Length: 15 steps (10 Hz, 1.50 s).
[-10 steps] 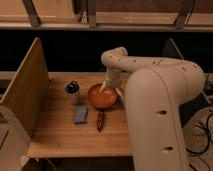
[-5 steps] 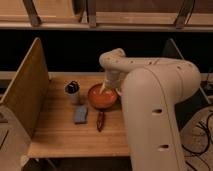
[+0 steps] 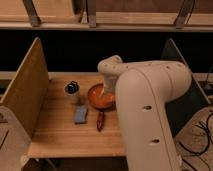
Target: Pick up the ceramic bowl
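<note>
The ceramic bowl is a round, shallow orange-red bowl on the wooden table, near its middle. The large white arm reaches over from the right and covers the bowl's right side. My gripper hangs down at the bowl's right part, at or just inside its rim.
A small white cup with dark contents stands left of the bowl. A blue-grey flat object and a reddish-brown stick-shaped item lie in front of the bowl. A wooden side panel flanks the table on the left side and a dark one on the right.
</note>
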Available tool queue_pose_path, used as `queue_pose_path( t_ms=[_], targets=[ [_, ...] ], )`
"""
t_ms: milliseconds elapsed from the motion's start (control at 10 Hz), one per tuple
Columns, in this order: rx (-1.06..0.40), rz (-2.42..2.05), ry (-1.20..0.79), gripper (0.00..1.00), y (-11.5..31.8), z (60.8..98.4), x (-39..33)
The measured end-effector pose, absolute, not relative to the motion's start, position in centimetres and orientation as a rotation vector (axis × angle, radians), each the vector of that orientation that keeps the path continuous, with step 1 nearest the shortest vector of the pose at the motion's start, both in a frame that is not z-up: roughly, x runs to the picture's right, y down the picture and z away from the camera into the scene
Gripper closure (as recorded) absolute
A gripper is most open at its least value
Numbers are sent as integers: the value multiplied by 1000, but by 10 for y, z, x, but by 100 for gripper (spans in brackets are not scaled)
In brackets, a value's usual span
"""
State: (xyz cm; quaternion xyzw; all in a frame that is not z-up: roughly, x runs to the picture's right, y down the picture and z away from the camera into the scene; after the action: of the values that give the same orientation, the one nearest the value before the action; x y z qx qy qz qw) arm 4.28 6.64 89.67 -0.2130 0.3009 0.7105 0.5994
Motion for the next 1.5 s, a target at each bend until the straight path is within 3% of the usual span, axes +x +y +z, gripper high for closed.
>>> queue_pose_path(
  t_ms=[500, 900, 1000, 1500],
  targets=[
    [-495, 1637, 708, 20, 71, 900, 44],
    [-546, 1637, 788, 21, 101, 919, 40],
    [-549, 1642, 803, 26, 106, 923, 41],
    [-528, 1675, 791, 78, 101, 931, 43]
  ],
)
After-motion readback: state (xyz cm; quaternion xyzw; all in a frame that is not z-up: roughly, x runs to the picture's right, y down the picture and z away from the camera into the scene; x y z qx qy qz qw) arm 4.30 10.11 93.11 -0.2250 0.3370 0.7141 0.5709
